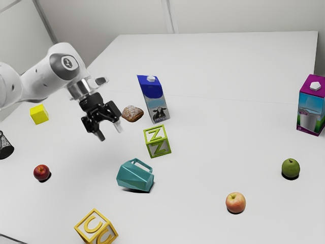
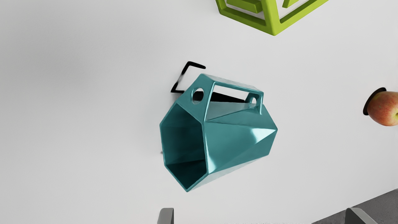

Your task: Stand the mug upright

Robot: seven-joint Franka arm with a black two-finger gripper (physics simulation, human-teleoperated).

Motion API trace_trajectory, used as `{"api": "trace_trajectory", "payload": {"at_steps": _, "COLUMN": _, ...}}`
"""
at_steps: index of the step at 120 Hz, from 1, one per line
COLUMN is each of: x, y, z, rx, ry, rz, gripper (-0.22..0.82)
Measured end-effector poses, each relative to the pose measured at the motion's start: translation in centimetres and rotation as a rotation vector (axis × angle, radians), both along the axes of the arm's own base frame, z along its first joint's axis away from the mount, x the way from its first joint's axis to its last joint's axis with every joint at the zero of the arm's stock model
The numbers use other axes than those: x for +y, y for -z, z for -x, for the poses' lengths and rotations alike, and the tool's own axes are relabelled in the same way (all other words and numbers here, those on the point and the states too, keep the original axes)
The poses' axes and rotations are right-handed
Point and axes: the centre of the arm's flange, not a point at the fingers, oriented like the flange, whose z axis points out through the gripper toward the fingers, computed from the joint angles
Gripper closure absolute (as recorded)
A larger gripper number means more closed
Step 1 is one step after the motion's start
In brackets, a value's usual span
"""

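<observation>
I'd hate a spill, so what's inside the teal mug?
Inside the mug, bare, shadowed walls can be seen; its own side covers the bottom, so I can't tell what lies there.

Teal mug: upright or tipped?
Tipped. The teal mug lies on its side, mouth facing sideways, handle uppermost in the exterior view.

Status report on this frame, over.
Tool open, holding nothing. Mug on its side, not gripped. Green block near its handle; path looks unobstructed.

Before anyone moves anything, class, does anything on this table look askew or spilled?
The faceted teal mug lies on its side on the white table, its mouth opening sideways instead of upward. No spilled liquid shows beside it.
</observation>
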Motion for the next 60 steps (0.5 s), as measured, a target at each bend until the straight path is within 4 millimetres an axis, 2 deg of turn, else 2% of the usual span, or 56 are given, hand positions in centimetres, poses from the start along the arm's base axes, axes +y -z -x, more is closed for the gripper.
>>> {"api": "trace_trajectory", "payload": {"at_steps": 15, "x": 0.4, "y": 3.3, "z": 0.0, "rx": 0.036, "ry": -0.025, "rz": 0.081, "gripper": 0.0}}
{"api": "trace_trajectory", "payload": {"at_steps": 24, "x": 0.9, "y": 5.1, "z": 0.7, "rx": 0.056, "ry": -0.044, "rz": 0.122, "gripper": 0.0}}
{"api": "trace_trajectory", "payload": {"at_steps": 60, "x": 1.3, "y": 10.0, "z": 2.2, "rx": 0.09, "ry": -0.041, "rz": 0.205, "gripper": 0.0}}
